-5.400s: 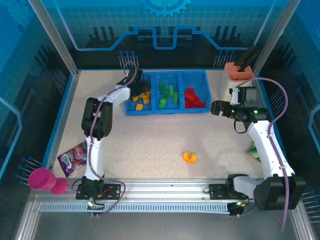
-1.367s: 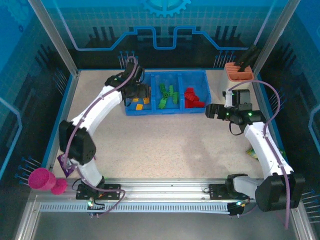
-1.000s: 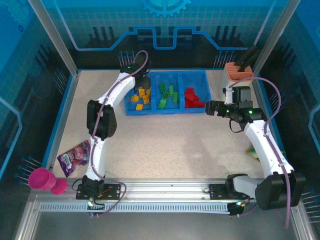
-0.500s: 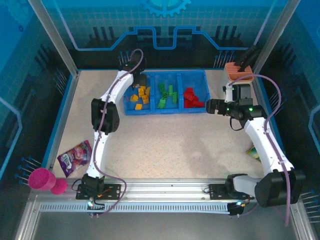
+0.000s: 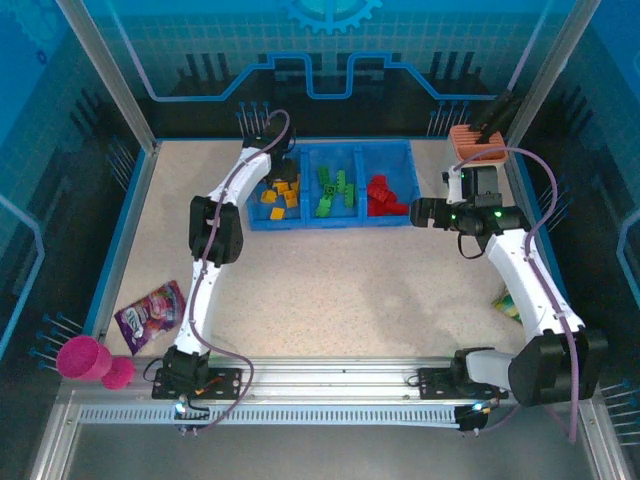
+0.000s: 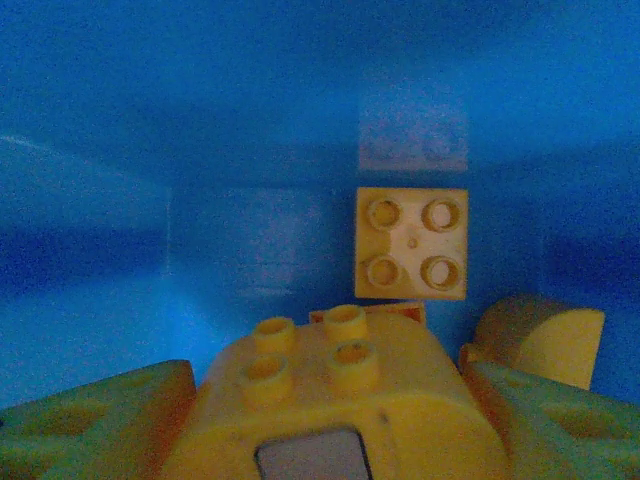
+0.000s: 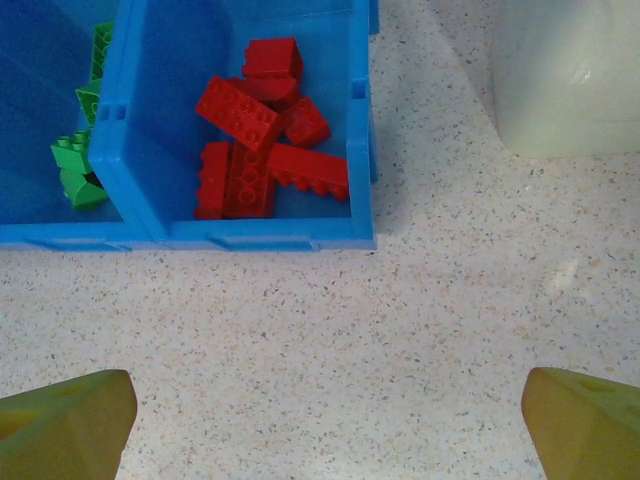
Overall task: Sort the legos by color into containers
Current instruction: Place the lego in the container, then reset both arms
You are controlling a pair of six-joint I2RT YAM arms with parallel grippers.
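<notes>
In the tray's (image 5: 330, 223) 9 o'clock bin (image 6: 250, 260), a rounded yellow brick (image 6: 340, 395) sits between the left gripper's (image 5: 284, 167) fingers, with the other yellows (image 5: 280, 195) around it. It seems the one that lay alone on the table (image 5: 330, 290) toward 6 o'clock seconds ago; the arm has carried it here. We cannot tell whether the jaws still pinch it or have let go. Greens (image 5: 335, 190) and reds (image 5: 385, 195) lie in their own bins. At the tray's 3 o'clock, the right gripper (image 7: 325, 410) hangs spread wide, empty. We judge sorting nearly done.
</notes>
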